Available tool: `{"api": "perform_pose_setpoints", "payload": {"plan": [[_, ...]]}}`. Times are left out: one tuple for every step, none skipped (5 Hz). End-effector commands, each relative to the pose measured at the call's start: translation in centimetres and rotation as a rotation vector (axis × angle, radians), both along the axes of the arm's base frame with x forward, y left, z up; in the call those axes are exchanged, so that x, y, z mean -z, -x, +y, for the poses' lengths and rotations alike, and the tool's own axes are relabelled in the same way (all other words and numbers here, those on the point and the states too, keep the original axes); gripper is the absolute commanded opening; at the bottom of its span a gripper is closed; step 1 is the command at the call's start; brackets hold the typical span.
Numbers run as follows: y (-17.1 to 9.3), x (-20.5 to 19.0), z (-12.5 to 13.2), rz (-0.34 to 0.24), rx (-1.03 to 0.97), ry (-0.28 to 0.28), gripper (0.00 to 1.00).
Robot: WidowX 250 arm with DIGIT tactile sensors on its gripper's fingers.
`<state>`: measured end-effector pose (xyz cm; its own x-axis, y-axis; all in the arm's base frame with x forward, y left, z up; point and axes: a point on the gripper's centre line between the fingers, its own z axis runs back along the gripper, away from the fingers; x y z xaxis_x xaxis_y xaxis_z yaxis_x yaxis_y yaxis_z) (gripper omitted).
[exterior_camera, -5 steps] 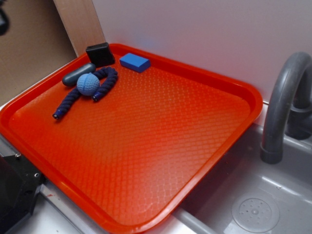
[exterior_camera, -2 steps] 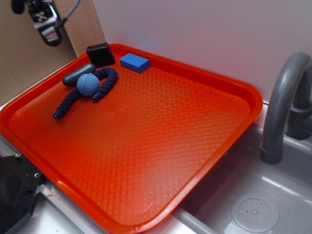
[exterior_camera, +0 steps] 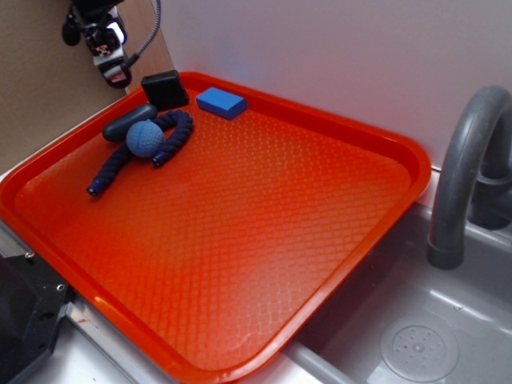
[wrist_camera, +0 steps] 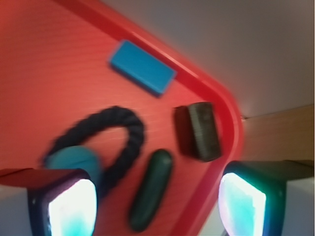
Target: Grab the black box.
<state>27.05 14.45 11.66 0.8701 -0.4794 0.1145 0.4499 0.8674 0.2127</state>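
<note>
Approaching step: pincer (wrist_camera: pixel 157 204) released, empty, hovering above black box (exterior_camera: pixel 165 89) in tray (exterior_camera: pixel 352 136) corner; next move calls for descent over it

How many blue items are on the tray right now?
3. The blue block lies by the tray's back rim; the blue ball sits against the dark blue rope, which curls beside it near the far-left corner. Nothing seems hidden.

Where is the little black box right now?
The black box sits in the orange tray's far left corner, between the grey capsule and blue block.
</note>
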Motion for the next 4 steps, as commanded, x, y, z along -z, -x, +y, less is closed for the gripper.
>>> {"api": "perform_pose_setpoints", "payload": {"plan": [[0.1,-1.5,4.0,-0.049,-0.019,-0.021,1.00],[-0.3,-0.3,3.6,-0.017,0.000,-0.007,1.00],[-0.8,0.8,3.5,0.008,0.003,0.011,1.00],[-3.0,2.0,3.7,0.031,0.025,0.017,1.00]]}}
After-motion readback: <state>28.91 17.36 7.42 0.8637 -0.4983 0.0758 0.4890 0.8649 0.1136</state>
